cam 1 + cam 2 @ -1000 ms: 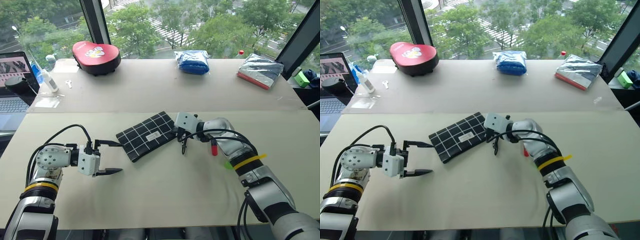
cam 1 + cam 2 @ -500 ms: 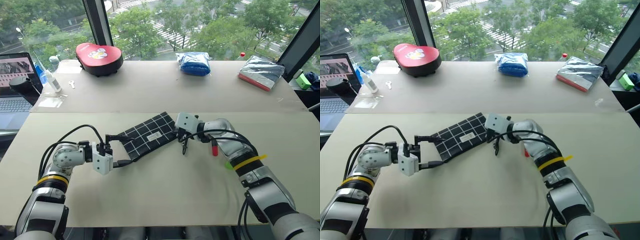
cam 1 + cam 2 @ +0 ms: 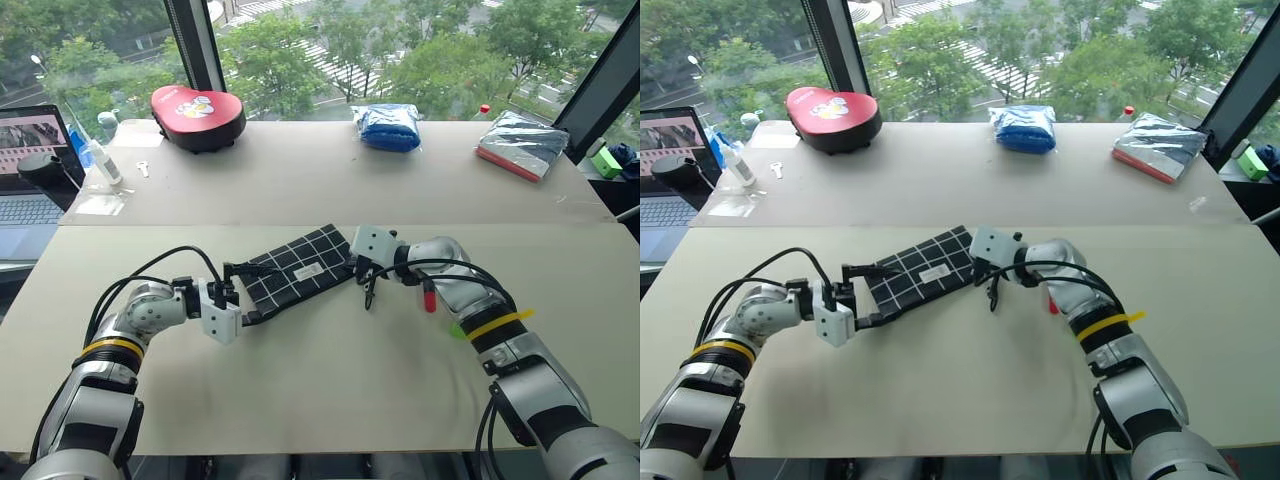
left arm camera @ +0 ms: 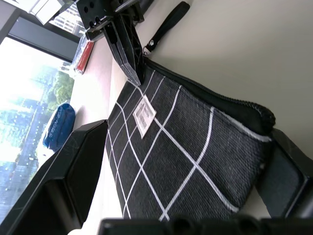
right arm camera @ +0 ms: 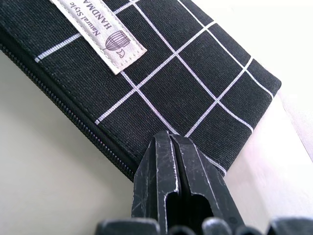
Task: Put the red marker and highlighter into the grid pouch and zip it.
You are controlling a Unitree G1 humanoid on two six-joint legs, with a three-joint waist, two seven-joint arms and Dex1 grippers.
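A flat black fabric pouch with white grid lines lay mid-table. At its eight o'clock end, the left gripper straddled it, jaws spread. At two o'clock, the right gripper pressed shut against it.

Red marker, highlighter mostly hidden behind right arm.

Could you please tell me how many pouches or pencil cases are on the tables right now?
2: the grid pouch lies on the near table between the grippers; the red case sits on the far table.
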